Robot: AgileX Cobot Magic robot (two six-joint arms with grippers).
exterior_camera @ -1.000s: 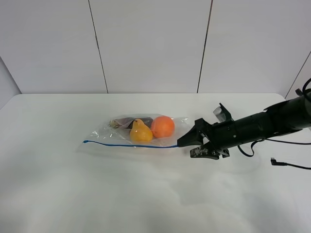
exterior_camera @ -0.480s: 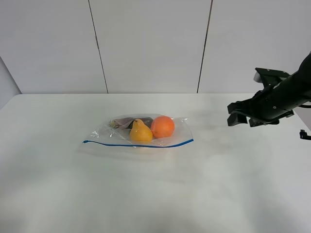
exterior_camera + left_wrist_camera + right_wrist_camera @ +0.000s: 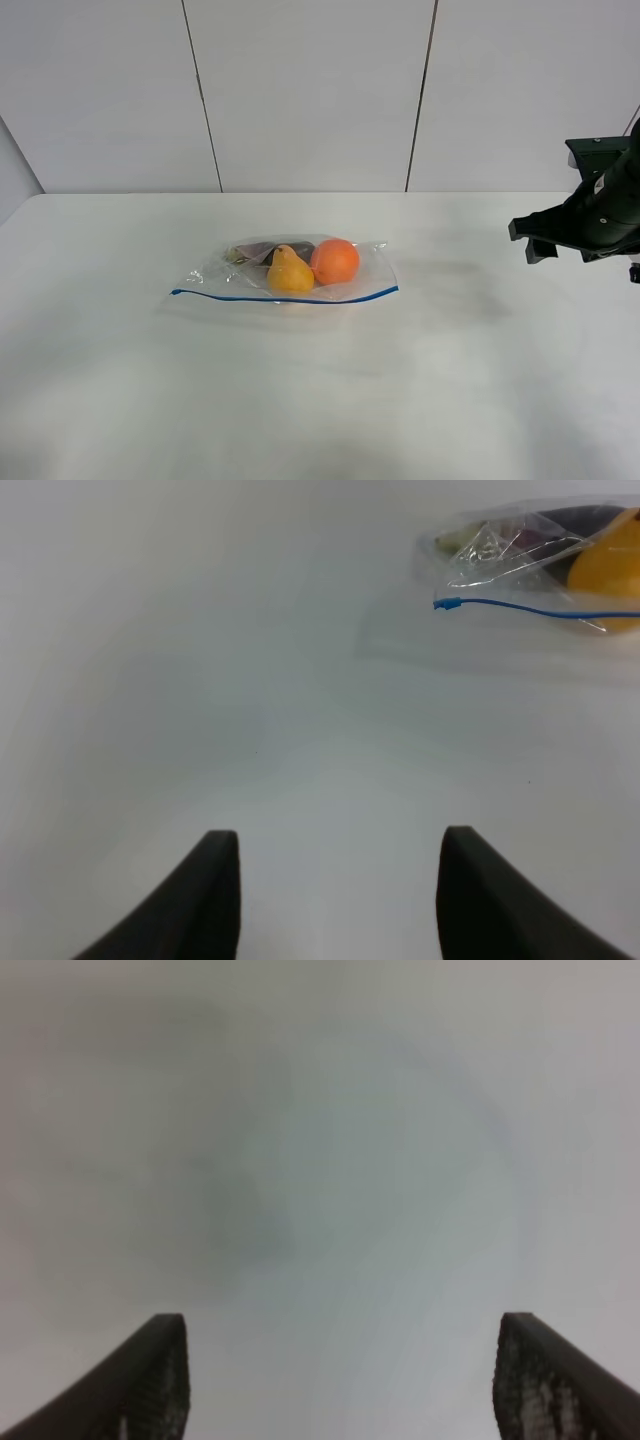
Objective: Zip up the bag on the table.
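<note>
White wall panels with thin dark seams run behind a broad white table (image 3: 200, 400), and the overhead shot gives us a very bare stage. Sitting a little left of the table's centre is the bag (image 3: 290, 270), clear crinkly plastic lying flat, its blue zip strip (image 3: 285, 297) running along the edge nearest the camera. Through the plastic we can pick out an orange (image 3: 335, 261) and, touching it, a yellow pear (image 3: 290, 272), with something darker tucked behind them that is too muddled by the crinkles to name.

Over on the far right, the right gripper (image 3: 538, 237) hangs above the table, well apart from the bag, with open tabletop between the two. Its wrist camera shows the two dark fingers (image 3: 160, 1380) spread wide with only plain white surface and a soft grey shadow between them, holding nothing.

The left gripper (image 3: 335, 900) does not appear in the overhead shot, but its own camera shows both dark fingers (image 3: 200, 900) parted, nothing gripped, hovering over bare table. Further out in that view lies the end of the bag (image 3: 530, 550), the tip of the blue zip strip (image 3: 445, 604) pointing to the left and a slice of the yellow pear (image 3: 610, 570) at the frame's edge. Nothing lies between that gripper and the bag's corner.
</note>
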